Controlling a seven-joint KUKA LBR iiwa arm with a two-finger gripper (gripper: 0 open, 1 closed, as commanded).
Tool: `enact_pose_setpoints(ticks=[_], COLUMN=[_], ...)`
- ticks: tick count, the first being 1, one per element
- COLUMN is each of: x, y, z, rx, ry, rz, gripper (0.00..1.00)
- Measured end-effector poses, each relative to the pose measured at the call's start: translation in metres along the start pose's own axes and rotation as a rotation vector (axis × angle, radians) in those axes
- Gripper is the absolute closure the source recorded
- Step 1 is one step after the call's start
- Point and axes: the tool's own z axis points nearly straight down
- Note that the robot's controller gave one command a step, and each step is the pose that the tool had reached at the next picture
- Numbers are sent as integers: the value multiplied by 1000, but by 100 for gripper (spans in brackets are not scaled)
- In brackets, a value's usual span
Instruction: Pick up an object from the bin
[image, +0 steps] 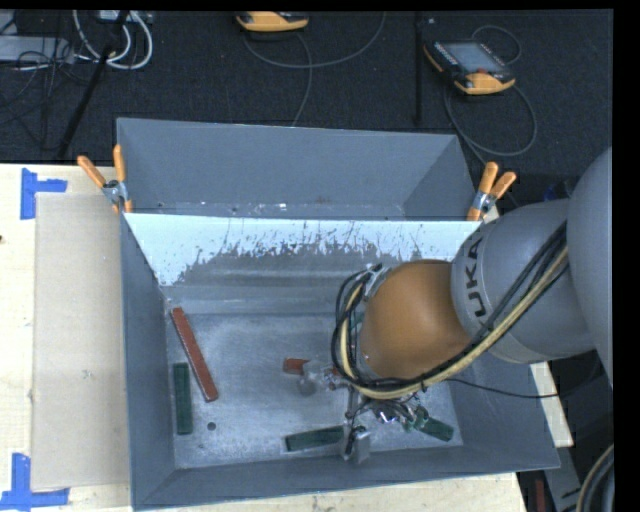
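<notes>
Camera view, lower middle of frame: the end effector (356, 442) seemingly touches a dark green bar (312, 438) in the bin (145, 380); its opening cannot be told

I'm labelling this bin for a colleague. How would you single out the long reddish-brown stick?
Start at the grey bin's left wall; two narrow bars lie on the floor inside it. The reddish-brown stick is the longer, slanted one, while the dark green bar beside it is shorter and runs straight up the view.

The letters "UKA", black and running vertically, stand on the grey arm (540, 270) beside its orange cover (415, 315).
</notes>
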Motion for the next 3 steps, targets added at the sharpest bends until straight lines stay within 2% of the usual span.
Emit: enact_pose_setpoints(ticks=[1, 2, 3], x=[2, 6, -15], y=[1, 15, 40], z=[1, -111, -234], rx=[-3, -1, -2], ry=[6, -1, -1], rz=[3, -44, -341], gripper=[100, 100, 100])
